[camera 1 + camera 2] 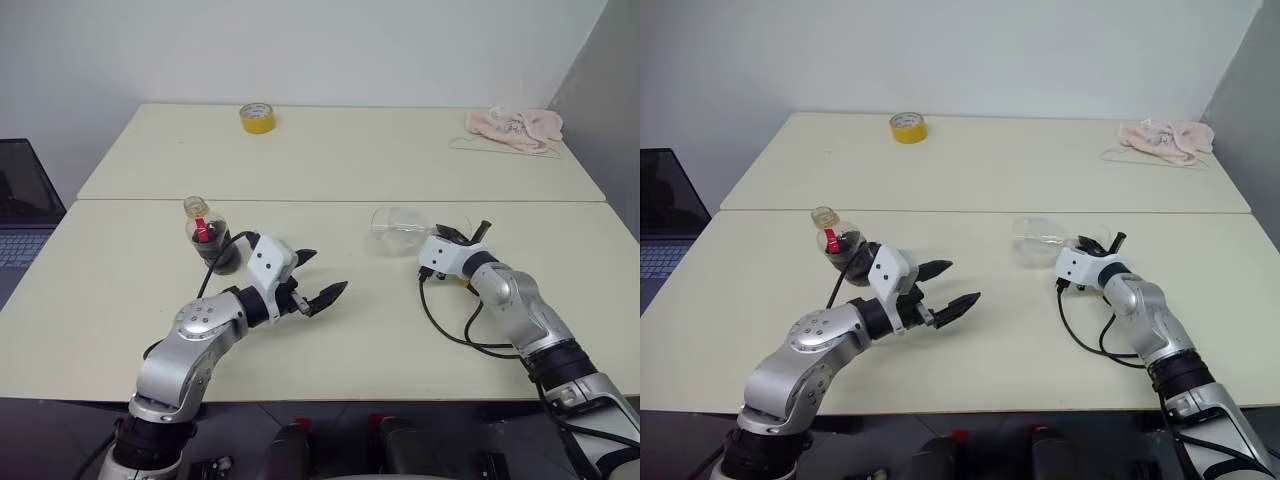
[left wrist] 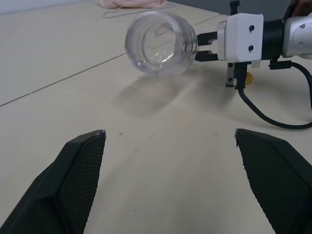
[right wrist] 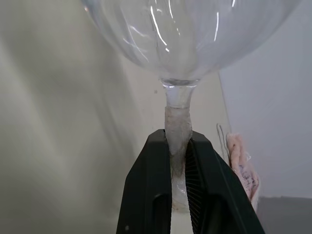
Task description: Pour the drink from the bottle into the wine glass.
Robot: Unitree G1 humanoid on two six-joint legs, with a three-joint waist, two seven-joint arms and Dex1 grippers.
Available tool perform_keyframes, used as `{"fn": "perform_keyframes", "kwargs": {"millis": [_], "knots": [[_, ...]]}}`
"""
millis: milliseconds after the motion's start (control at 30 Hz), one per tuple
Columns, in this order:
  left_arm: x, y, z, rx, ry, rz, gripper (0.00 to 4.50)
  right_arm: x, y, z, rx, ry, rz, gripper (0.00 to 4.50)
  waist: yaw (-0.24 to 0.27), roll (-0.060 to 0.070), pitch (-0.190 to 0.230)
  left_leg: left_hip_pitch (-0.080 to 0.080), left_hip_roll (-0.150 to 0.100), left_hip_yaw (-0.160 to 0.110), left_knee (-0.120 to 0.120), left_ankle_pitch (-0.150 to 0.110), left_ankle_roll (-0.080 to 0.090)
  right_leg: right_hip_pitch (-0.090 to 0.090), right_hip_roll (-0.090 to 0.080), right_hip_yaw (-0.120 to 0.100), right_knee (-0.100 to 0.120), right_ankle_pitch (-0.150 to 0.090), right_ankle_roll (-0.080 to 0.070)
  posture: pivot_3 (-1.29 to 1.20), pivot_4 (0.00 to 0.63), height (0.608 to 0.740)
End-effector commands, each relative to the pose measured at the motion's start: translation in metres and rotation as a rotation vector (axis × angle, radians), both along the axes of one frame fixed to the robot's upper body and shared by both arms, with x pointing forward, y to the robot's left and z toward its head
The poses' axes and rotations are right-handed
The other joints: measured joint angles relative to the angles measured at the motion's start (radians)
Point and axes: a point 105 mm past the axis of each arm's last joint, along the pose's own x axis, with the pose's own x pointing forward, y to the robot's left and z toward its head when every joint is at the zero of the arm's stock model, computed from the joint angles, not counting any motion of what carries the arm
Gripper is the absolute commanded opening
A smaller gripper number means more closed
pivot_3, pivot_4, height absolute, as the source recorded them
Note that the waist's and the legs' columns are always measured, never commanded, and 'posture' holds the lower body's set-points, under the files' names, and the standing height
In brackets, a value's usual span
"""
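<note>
The wine glass (image 1: 400, 228) is held on its side just above the worktop (image 1: 330, 330), its stem clenched between the fingers (image 3: 156, 185) of the right tool (image 3: 178, 161), bowl pointing away from that tool. The left tool (image 1: 318, 278) stands released, well apart from the glass. The bottle (image 1: 210, 240) stands upright just behind the left tool, holding a little dark drink (image 1: 222, 258).

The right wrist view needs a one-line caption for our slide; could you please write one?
Right gripper shut on the stem of the empty wine glass, pink cloth beyond.
</note>
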Motion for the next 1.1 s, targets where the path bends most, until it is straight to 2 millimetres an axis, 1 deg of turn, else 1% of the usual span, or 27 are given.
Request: {"fn": "perform_keyframes", "kwargs": {"millis": [33,133,267,333,400,533,667,800,933,1100], "knots": [[-0.008,0.013,0.014,-0.027,-0.059,0.019,4.50,-0.009,0.022,0.031,0.164,-0.057,0.081,0.14,0.000,0.000,0.000,0.000,0.000,0.000,0.000,0.000,0.000,0.000,0.000,0.000,0.000,0.000,0.000,0.00,0.150,0.740],[-0.014,0.021,0.010,-0.045,-0.045,0.034,4.50,-0.023,0.051,0.047,0.344,-0.039,0.184,0.14,0.001,0.001,0.000,0.000,0.000,0.000,0.000,-0.001,0.002,0.000,0.000,0.000,0.000,0.000,0.000,0.00,0.150,0.740],[-0.024,0.024,0.006,-0.056,-0.035,0.010,4.50,-0.047,0.097,0.059,0.646,0.067,0.351,0.14,0.003,0.001,0.001,-0.001,0.000,-0.001,0.000,-0.001,0.003,0.000,0.000,0.000,0.000,0.000,0.000,0.00,0.150,0.740],[-0.027,0.025,0.003,-0.055,-0.017,-0.010,4.50,-0.056,0.115,0.059,0.730,0.109,0.417,0.14,0.004,0.001,0.001,0.000,0.000,-0.001,0.000,-0.002,0.003,0.000,0.000,-0.001,0.000,0.000,0.000,0.00,0.150,0.740],[-0.029,0.027,0.002,-0.057,-0.004,-0.019,4.50,-0.061,0.126,0.053,0.794,0.166,0.451,0.14,0.007,0.001,0.001,0.000,0.000,-0.001,0.000,-0.002,0.003,0.000,0.000,-0.001,0.000,0.000,0.000,0.00,0.150,0.740],[-0.031,0.029,0.004,-0.063,0.005,-0.034,4.50,-0.065,0.140,0.044,0.870,0.246,0.490,0.14,0.007,0.001,0.001,0.000,-0.001,-0.002,0.001,-0.002,0.003,0.000,-0.001,-0.001,0.000,0.000,0.000,0.00,0.150,0.740],[-0.033,0.031,0.003,-0.059,0.010,-0.041,4.50,-0.064,0.149,0.025,0.844,0.297,0.492,0.14,0.003,0.002,0.001,0.000,0.000,-0.001,0.000,-0.002,0.003,-0.001,0.000,-0.001,0.000,0.000,0.000,0.00,0.150,0.740],[-0.034,0.034,-0.001,-0.045,0.018,-0.032,4.50,-0.061,0.150,0.016,0.847,0.298,0.490,0.14,0.003,0.002,0.001,0.000,0.000,-0.001,0.000,-0.002,0.003,-0.001,0.000,-0.001,0.000,0.000,0.000,0.00,0.150,0.740],[-0.024,0.042,0.003,0.004,-0.058,0.020,4.50,-0.060,0.150,0.013,0.882,0.289,0.503,0.14,0.003,0.002,0.001,0.000,0.000,-0.001,-0.001,-0.002,0.003,-0.001,0.000,-0.001,0.000,0.000,0.000,0.00,0.150,0.740],[-0.021,0.042,0.005,0.004,-0.078,0.026,4.50,-0.060,0.144,0.004,0.868,0.308,0.506,0.14,0.003,0.002,0.001,0.000,-0.001,-0.001,0.000,-0.002,0.003,-0.001,0.000,0.000,0.000,0.000,0.000,0.00,0.150,0.740]]}}
